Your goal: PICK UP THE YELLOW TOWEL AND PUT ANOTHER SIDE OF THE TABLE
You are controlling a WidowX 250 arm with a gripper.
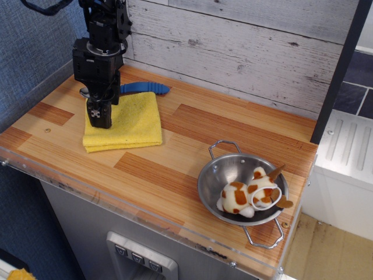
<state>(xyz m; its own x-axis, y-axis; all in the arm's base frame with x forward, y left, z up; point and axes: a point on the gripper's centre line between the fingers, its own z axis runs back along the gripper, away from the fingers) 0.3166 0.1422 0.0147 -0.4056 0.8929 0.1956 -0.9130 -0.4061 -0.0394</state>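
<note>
The yellow towel (131, 121) lies flat on the left part of the wooden table (175, 160), well away from the front edge. My gripper (99, 118) points straight down over the towel's left side. Its fingers are closed together and touch the cloth, pinching it there. The towel's left strip is partly hidden behind the gripper.
A spoon with a blue handle (144, 88) lies just behind the towel, its metal end mostly hidden by the gripper. A steel bowl (217, 178) holding a white and brown plush toy (249, 195) stands at the front right. A dark post stands at the right.
</note>
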